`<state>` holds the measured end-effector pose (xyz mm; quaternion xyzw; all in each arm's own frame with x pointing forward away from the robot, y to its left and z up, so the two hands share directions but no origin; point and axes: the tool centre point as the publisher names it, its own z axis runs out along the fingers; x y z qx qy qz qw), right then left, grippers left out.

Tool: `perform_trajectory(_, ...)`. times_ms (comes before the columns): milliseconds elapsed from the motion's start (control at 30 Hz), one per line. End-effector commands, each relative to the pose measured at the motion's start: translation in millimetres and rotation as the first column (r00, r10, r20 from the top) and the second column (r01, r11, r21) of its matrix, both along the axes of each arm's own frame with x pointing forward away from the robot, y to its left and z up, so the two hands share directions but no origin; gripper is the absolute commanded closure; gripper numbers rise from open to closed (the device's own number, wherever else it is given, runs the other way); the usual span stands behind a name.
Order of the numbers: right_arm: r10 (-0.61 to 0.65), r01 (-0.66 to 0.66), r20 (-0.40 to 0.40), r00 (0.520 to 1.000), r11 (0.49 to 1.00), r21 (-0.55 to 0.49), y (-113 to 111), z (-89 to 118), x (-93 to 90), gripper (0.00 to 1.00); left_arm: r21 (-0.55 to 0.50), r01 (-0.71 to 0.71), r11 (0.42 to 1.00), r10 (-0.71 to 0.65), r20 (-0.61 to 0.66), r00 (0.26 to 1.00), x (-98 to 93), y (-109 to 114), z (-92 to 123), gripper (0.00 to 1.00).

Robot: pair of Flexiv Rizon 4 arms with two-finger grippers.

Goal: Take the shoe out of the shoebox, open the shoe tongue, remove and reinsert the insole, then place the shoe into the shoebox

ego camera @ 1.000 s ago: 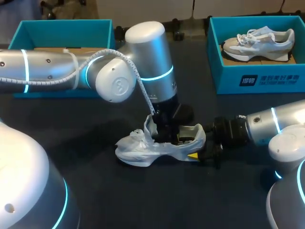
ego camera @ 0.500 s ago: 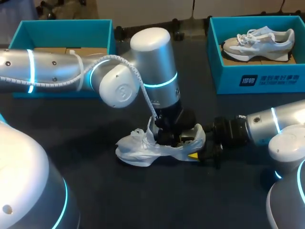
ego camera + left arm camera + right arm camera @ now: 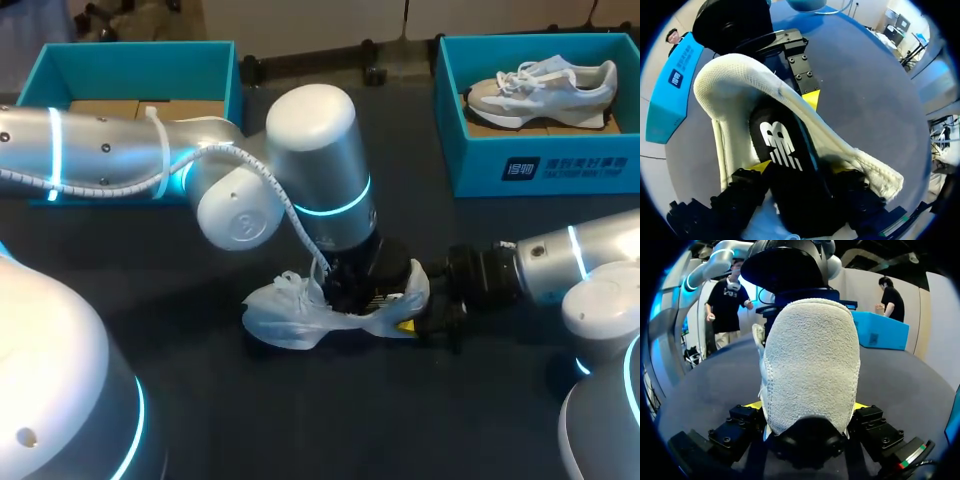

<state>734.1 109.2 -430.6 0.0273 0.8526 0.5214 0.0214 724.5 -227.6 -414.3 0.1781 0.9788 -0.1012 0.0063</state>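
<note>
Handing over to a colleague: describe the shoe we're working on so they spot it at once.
On the dark table, look at its middle, in front of the two teal boxes. The white shoe lies on the tabletop, heel in the right gripper; the other shoe, grey and white, sits inside the right-hand box.

Left arm (image 3: 310,150): fat silver cylinders, glowing cyan rings, white coiled cable (image 3: 292,205) strapped alongside. Right arm (image 3: 575,260): same silver, cyan ring, black wrist section. Left gripper (image 3: 800,170), right gripper (image 3: 807,407): black housings, small screws, yellow fingertips (image 3: 760,166). Coloured stripe (image 3: 912,455) on right housing, possibly sticker.
</note>
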Motion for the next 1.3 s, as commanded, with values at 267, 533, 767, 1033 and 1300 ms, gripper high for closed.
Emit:
perform_trajectory(267,-0.001,0.001,0.0,1.0,1.0,-0.002,-2,-9,3.6,1.0,0.032,-0.025,0.999,0.023,0.054,0.998,13.0,-1,-72,0.56)
perform_trajectory(533,-0.001,0.001,0.0,1.0,1.0,-0.002,-2,-9,3.6,1.0,0.038,-0.058,0.998,0.055,0.075,0.996,15.9,3,-74,1.0)
perform_trajectory(767,-0.001,0.001,0.0,1.0,1.0,-0.002,-2,-9,3.6,1.0,0.028,-0.074,0.997,0.071,0.077,0.994,15.3,9,-57,1.0)
perform_trajectory(1033,-0.001,0.001,0.0,1.0,1.0,-0.002,-2,-9,3.6,1.0,0.005,-0.103,0.995,0.103,0.031,0.994,9.2,17,-35,1.0)
perform_trajectory(1300,-0.001,0.001,0.0,1.0,1.0,-0.002,-2,-9,3.6,1.0,0.02,-0.097,0.995,0.097,-0.021,0.995,-3.3,17,-18,1.0)
